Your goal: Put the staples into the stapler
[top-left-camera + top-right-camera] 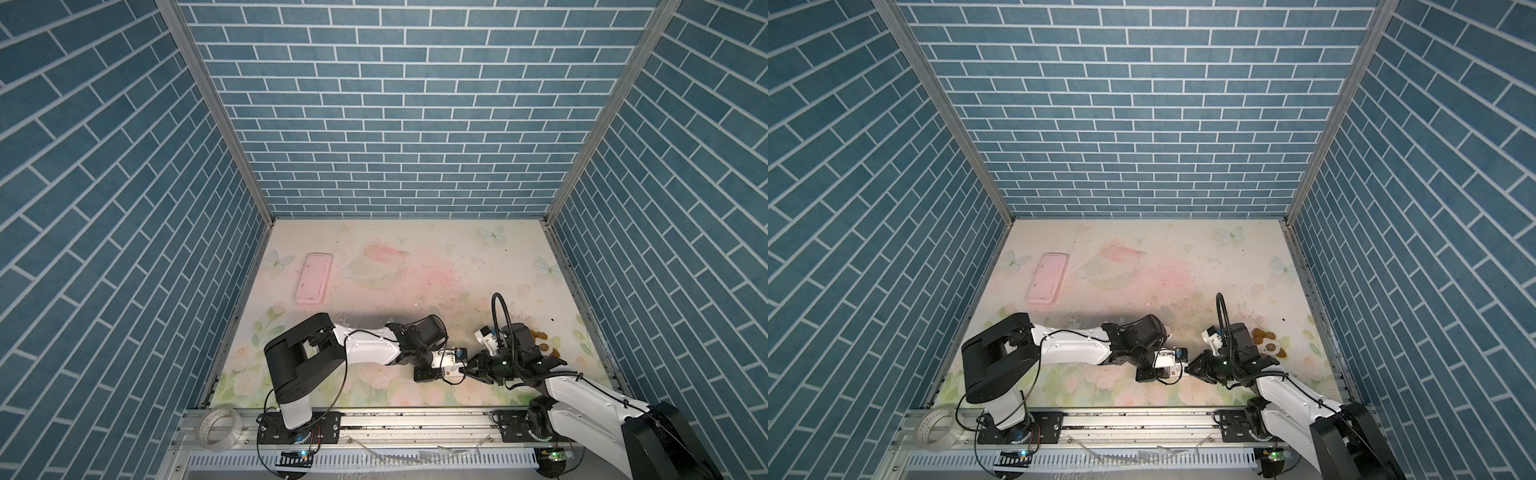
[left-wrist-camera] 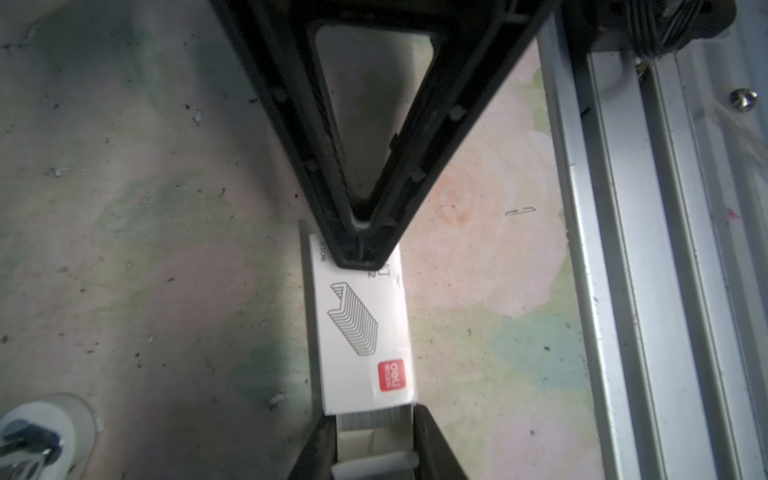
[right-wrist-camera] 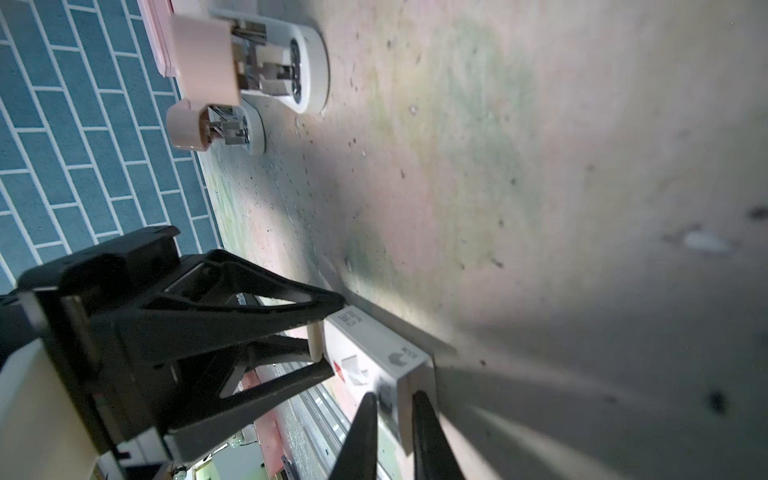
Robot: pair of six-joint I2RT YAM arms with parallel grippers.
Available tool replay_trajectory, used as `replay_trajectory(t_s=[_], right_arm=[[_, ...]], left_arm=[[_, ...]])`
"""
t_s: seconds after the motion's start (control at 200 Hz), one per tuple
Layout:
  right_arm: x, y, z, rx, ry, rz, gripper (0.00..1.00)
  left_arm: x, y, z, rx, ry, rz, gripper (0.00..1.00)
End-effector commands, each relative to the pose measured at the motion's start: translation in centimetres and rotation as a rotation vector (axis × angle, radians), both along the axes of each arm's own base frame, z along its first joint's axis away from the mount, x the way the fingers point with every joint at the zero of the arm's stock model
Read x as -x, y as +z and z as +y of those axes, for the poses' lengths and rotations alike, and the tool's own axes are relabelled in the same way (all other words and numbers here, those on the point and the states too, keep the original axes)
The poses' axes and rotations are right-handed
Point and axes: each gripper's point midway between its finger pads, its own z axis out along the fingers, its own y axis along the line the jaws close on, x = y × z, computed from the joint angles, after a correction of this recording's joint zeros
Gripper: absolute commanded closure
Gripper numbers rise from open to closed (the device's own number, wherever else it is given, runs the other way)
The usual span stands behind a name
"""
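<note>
1. Toward five o'clock on the bench, both claws meet on the staple box.
2. The right claw is pinched narrow on one end of the white sleeve.
3. The left claw is part shut on the cream tray, which pokes from the sleeve's opposite end with grey staples showing.
4. Early stage, I judge: the tray is barely out. What remains is to free the tray, lift a strip, carry it to the stapler, which lies well apart, and seat it.
</note>
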Motion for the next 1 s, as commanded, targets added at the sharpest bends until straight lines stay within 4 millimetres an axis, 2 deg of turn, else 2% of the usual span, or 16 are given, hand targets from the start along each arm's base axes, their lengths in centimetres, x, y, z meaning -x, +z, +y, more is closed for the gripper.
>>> replay_trajectory(t_s=[0.0, 0.505, 0.995], right_arm=[[-0.1, -0.3, -0.1, 0.003, -0.022, -0.002, 0.85], [-0.2, -0.3, -0.4, -0.004, -0.049, -0.023, 0.98], [-0.4, -0.6, -0.8, 0.025, -0.077, -0.035, 1.0]], left_arm=[[0.3, -0.8, 0.6, -0.031, -0.01, 0.004, 0.69], [0.2, -0.9, 1.3, -0.045, -0.019, -0.019, 0.69], [0.0, -0.8, 3.0, -0.071, -0.013, -0.025, 0.7]])
